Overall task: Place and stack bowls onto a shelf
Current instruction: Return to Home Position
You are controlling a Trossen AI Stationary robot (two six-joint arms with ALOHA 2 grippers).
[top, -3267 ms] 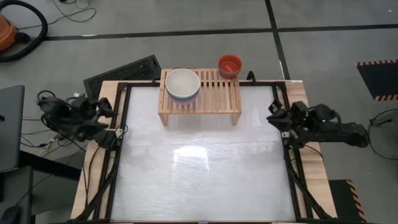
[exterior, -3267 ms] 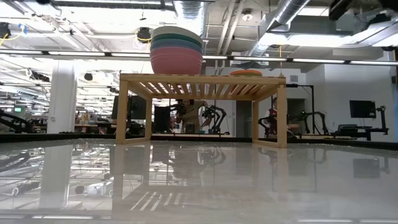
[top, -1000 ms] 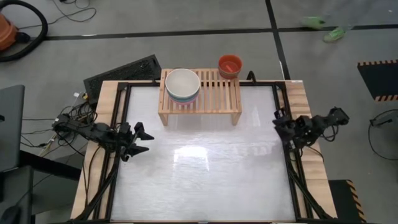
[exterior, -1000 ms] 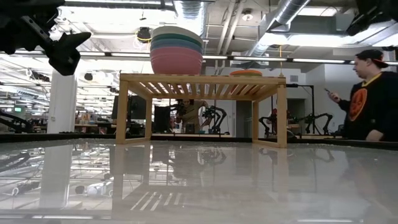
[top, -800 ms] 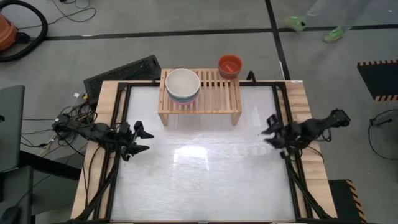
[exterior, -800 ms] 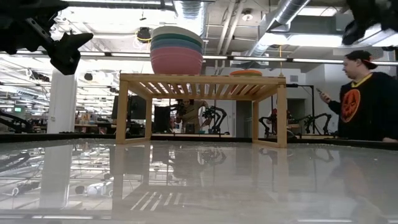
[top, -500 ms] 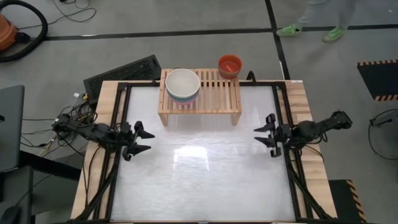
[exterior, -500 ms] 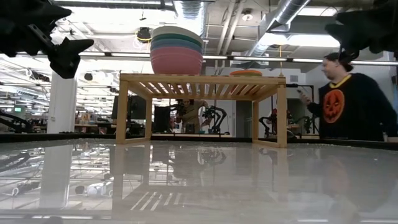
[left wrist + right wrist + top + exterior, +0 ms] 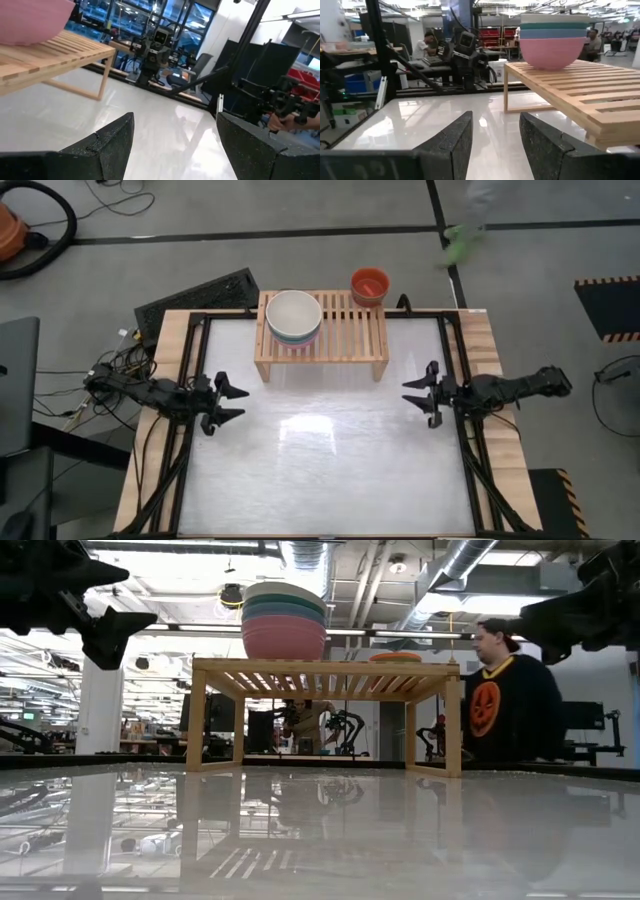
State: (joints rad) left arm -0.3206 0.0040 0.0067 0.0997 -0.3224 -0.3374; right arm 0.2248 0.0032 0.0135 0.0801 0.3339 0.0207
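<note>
The left claw (image 9: pixel 232 402) and the right claw (image 9: pixel 412 393) hung partly open and empty at the table's (image 9: pixel 320 470) sides. The shelf (image 9: pixel 350 330) bore a cream-topped bowl stack (image 9: pixel 294 315) and an orange-red bowl (image 9: pixel 370 283). At table level, a person (image 9: pixel 505 700) stood beyond. The right wrist view showed the pink bowl (image 9: pixel 550 52) lowest.

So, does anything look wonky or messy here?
Mostly tidy. The big bowl stack stands straight on the shelf. Only the orange-red bowl looks odd: it sits at the shelf's back right corner and seems to poke past the rear edge.
</note>
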